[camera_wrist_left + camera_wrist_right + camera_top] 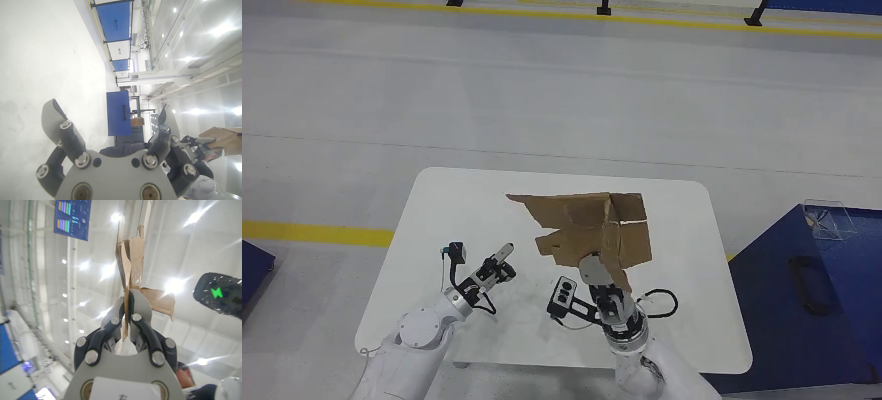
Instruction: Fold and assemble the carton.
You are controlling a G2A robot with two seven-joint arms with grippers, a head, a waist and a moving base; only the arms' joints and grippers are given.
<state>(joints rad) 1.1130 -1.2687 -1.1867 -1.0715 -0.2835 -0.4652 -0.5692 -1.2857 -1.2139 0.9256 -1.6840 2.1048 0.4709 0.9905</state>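
A brown cardboard carton [592,225], partly unfolded with loose flaps, is held up over the middle of the white table [442,210]. My right gripper [594,270] is shut on its near edge; in the right wrist view the carton [132,262] rises from between the gripper [127,302] and its flaps spread to both sides. My left gripper [506,250] hangs open with nothing in it over the table's left half, left of the carton. In the left wrist view the open gripper [111,111] points past the table edge, and the carton [225,140] shows in the other arm's grip.
A blue cabinet [812,290] with a clear plastic holder [830,217] stands right of the table. A yellow floor line [312,233] runs at the left. A black device with a green light [219,295] hangs close to the right gripper.
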